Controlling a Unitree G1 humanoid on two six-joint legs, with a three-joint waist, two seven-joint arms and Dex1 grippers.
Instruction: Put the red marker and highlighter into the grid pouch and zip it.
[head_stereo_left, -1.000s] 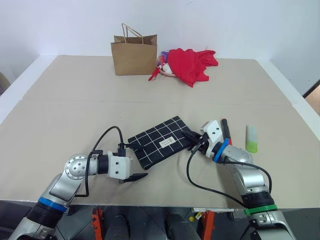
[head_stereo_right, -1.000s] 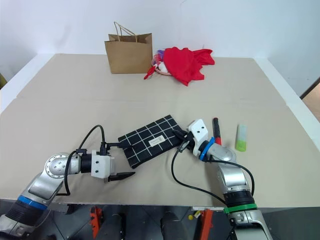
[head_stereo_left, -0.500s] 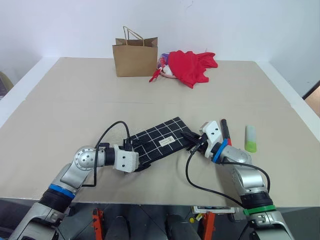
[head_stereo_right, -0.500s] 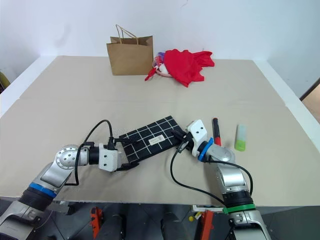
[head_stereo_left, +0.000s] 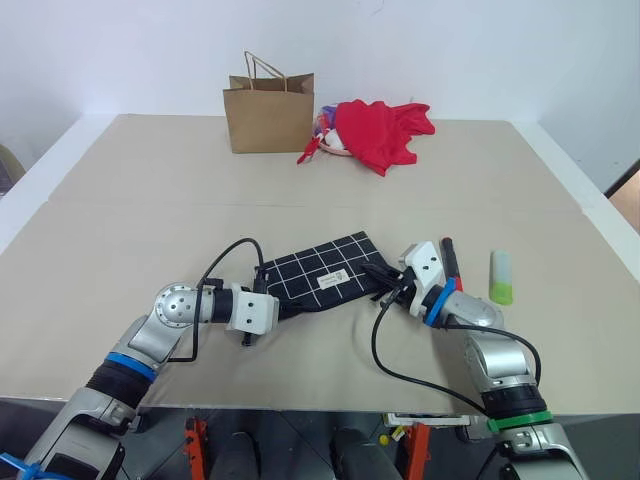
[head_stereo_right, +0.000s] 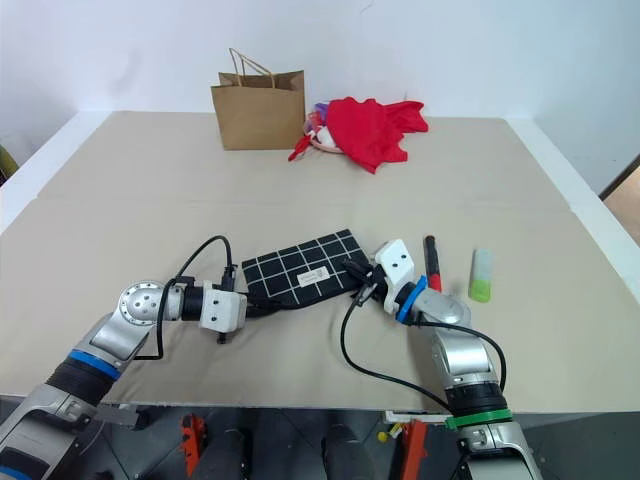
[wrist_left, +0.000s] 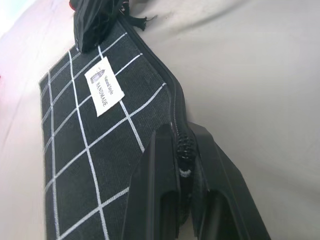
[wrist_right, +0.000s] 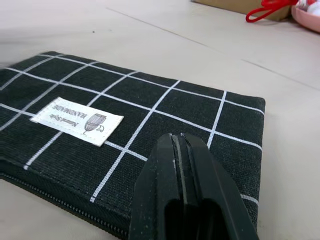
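Left claw (wrist_left: 182, 165) has just clamped onto the grid pouch (head_stereo_left: 320, 275) zipper edge, right claw (head_stereo_left: 384, 272) clenched at its opposite end; pouch braced, red marker (head_stereo_left: 450, 260) and highlighter (head_stereo_left: 502, 276) beside it unloaded.

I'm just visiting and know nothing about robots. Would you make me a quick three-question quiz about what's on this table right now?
1. True or false: the red marker and the highlighter already lie inside the grid pouch.
2. What does the left gripper clamp? A) the pouch's zipper edge B) the paper bag C) the red cloth
3. Fill in: the right gripper is shut at the pouch's ____ end.

Key: 1 false; 2 A; 3 right.
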